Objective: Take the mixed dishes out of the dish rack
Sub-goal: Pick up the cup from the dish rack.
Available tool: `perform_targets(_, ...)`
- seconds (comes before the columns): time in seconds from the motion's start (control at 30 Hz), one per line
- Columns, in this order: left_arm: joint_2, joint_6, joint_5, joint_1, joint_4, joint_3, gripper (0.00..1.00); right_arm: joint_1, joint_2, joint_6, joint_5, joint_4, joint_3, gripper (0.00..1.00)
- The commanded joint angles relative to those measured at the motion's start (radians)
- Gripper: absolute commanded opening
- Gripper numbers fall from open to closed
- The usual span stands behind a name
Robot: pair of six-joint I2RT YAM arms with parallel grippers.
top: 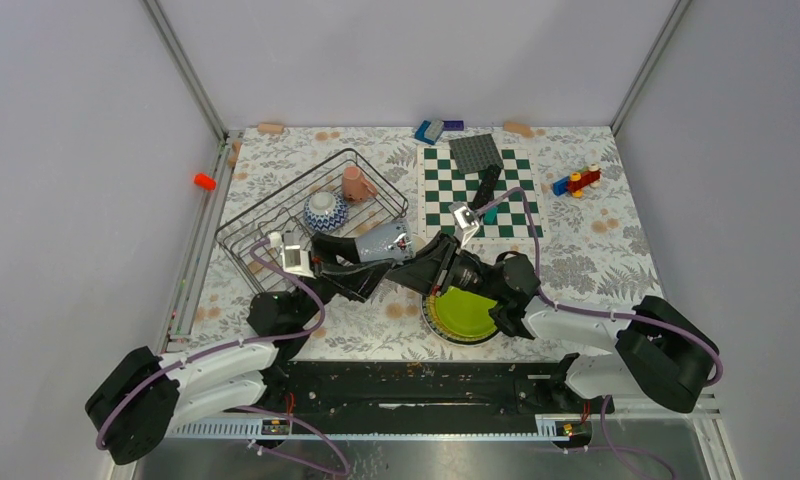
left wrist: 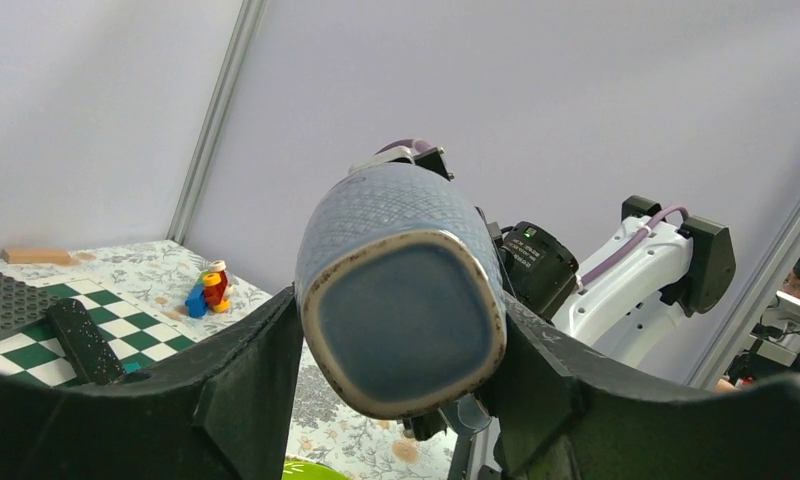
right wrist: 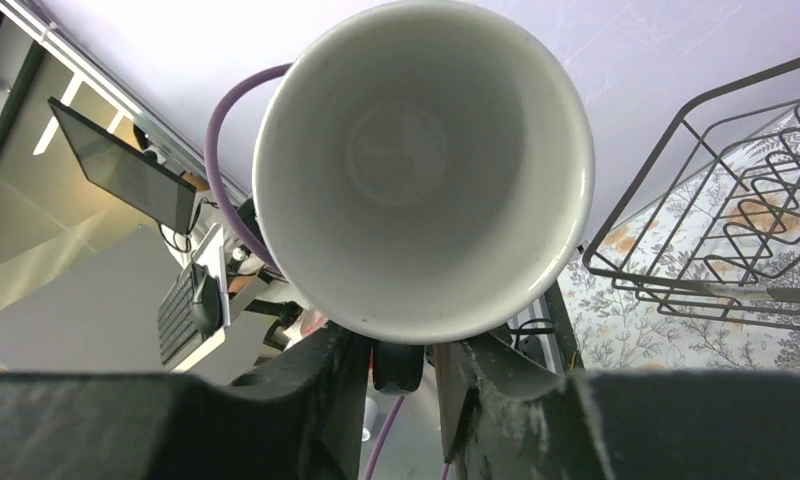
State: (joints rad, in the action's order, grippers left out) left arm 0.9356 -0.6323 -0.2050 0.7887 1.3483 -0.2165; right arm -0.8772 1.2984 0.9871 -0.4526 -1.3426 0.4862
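A grey mug (top: 386, 242) hangs on its side in the air between my two grippers, just right of the dish rack (top: 238, 228). My left gripper (top: 368, 258) is shut on its base end; the left wrist view shows the mug's bottom (left wrist: 401, 325) between the fingers. My right gripper (top: 421, 262) is at the mug's open end (right wrist: 416, 160), its fingers closed narrowly on a dark part under the rim, apparently the handle. A patterned bowl (top: 326, 210) and a pink mug (top: 356, 183) sit in the rack. A lime-green plate (top: 466, 310) lies on a yellow-orange plate (top: 430, 318) under my right arm.
A green-white chessboard (top: 476, 195) with a dark grey plate (top: 475, 152) and a black block lies at the back right. Toy blocks (top: 576, 182) lie beyond it, and an orange peg (top: 204, 181) is at the left wall. The rack's corner (right wrist: 696, 200) shows in the right wrist view.
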Motion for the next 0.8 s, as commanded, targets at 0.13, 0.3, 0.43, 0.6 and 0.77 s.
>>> perform_targets(0.13, 0.022, 0.002, -0.001, 0.049, 0.086, -0.034, 0.08, 0.000, -0.016, -0.006, 0.071, -0.116, 0.007, 0.16)
perform_targets(0.3, 0.015, 0.038, 0.006, 0.053, 0.082, -0.020, 0.77, 0.000, -0.067, -0.057, 0.088, -0.093, -0.034, 0.00)
perform_targets(0.43, -0.009, 0.044, 0.074, 0.053, 0.056, 0.009, 0.99, 0.000, -0.134, -0.130, 0.115, -0.015, -0.065, 0.00)
perform_targets(0.6, -0.085, 0.078, 0.231, 0.053, -0.027, 0.071, 0.99, 0.000, -0.238, -0.227, 0.191, 0.114, -0.118, 0.00)
perform_targets(0.77, -0.275, 0.112, 0.408, 0.053, -0.420, 0.063, 0.99, 0.000, -0.410, -0.415, 0.312, 0.546, -0.101, 0.00)
